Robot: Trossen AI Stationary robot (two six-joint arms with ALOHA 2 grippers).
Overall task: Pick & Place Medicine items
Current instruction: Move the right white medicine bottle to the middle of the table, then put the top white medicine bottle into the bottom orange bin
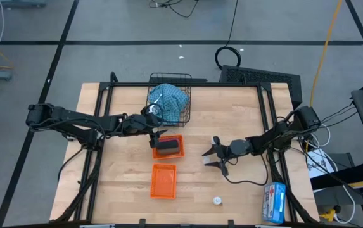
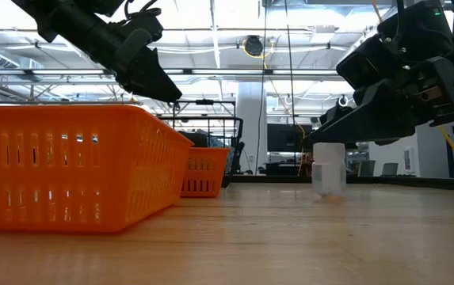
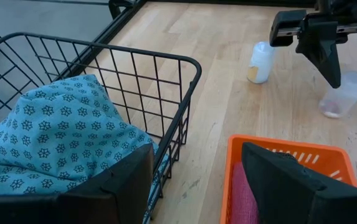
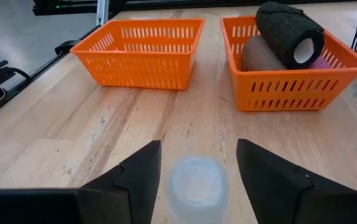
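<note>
High view: I've got the left gripper [image 1: 156,132] just beside the black wire basket [image 1: 185,95], at the far edge of an orange bin [image 1: 178,152]. The blue patterned pouch [image 1: 167,101] sits inside the wire basket. Left wrist view shows that gripper's fingers spread apart with nothing between them, pouch [image 3: 53,140] in the basket below. The right gripper [image 1: 213,156] is mid-table, right of the bins, jaws part open; in the right wrist view a clear vial [image 4: 198,185] stands upright on the wood between the open fingers [image 4: 134,174], and I can't tell if they touch it. The farther orange bin [image 4: 288,90] holds a black roll [image 4: 288,32] lying on a brown roll [image 4: 260,55], pink item barely showing behind. The second orange bin [image 1: 163,180] sits nearer the front. A white vial [image 1: 217,201] sits alone near the front edge, and another white vial [image 3: 260,62] stands near the right gripper. A blue-and-white packet [image 1: 274,201] lies at the right front edge.
</note>
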